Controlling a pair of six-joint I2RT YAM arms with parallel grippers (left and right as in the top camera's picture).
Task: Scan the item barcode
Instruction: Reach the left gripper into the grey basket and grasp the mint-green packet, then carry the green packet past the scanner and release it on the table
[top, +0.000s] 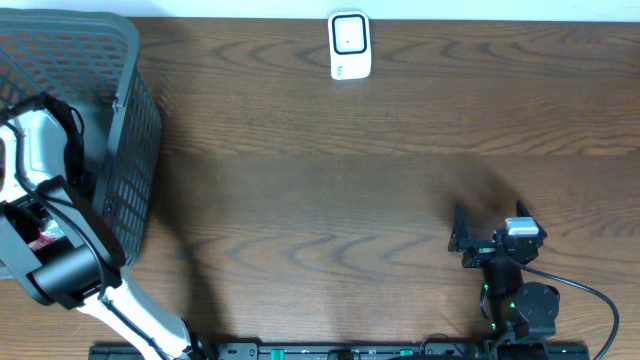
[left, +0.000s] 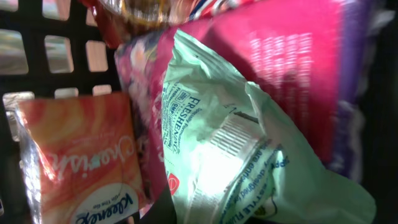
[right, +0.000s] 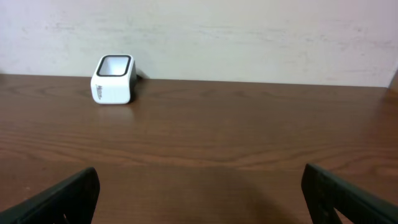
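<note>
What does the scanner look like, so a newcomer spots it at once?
Start at the wooden table, with the dark mesh basket at its left end. Along the far edge, near the middle, stands the scanner. It is the only small white box on the wood, with a dark-framed window.

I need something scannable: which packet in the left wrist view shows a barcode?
The pale green packet in the middle: a barcode shows on its crinkled face. The orange tissue pack and the pink bag show none.
</note>
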